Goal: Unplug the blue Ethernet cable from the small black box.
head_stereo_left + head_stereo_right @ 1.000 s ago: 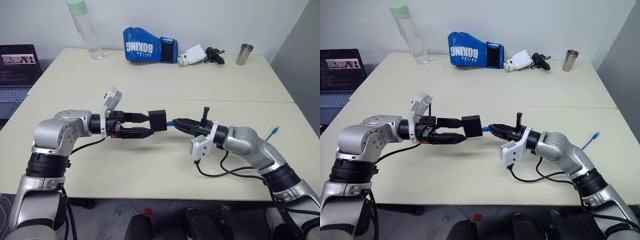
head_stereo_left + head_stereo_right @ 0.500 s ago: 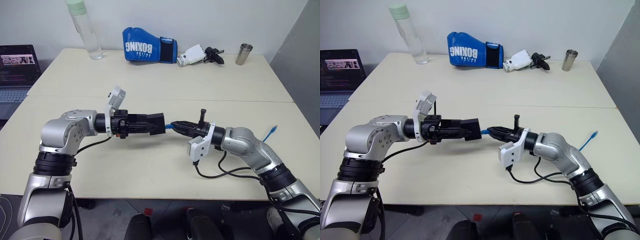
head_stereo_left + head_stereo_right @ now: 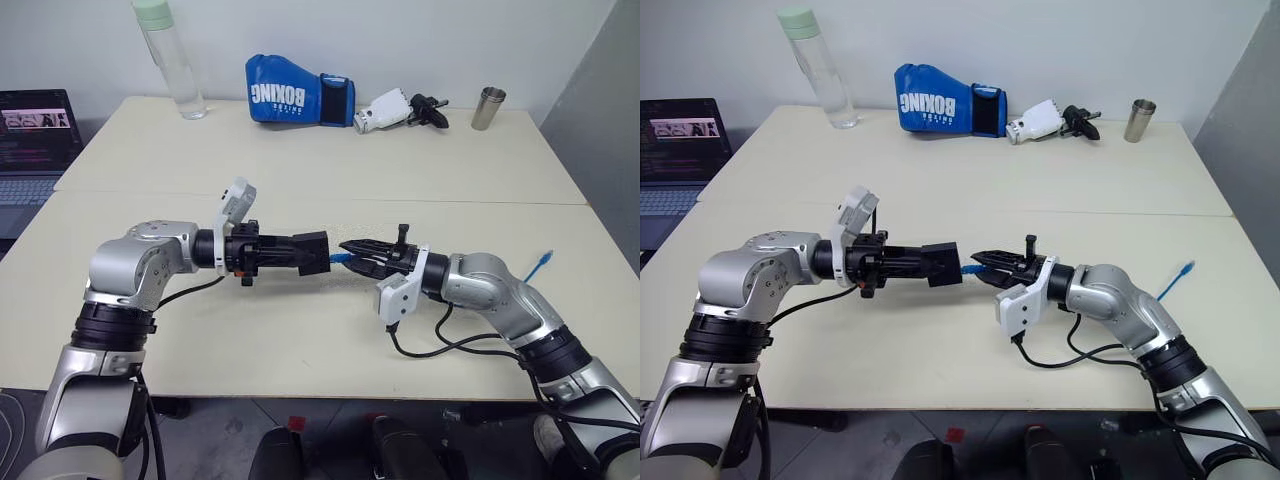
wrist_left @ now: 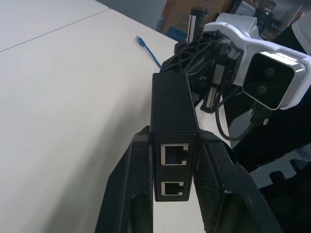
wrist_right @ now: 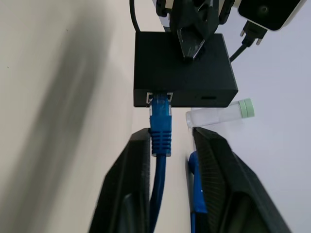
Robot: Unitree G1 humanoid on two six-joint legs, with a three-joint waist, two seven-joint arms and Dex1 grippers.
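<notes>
Left fingers (image 4: 175, 194) clamp black box (image 5: 182, 68); blue cable (image 5: 160, 128) plugged in, between parted right fingers (image 5: 209, 160).

The blue Ethernet cable (image 5: 161, 145) runs out of frame between the jaws.

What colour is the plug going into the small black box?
Bright blue, seated in the small black box; clearest in the right wrist view.

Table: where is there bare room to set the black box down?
Free: the table between the boxing glove and the arms, and the near strip under them. Crowded: the far edge, with bottle, glove and metal cup.
</notes>
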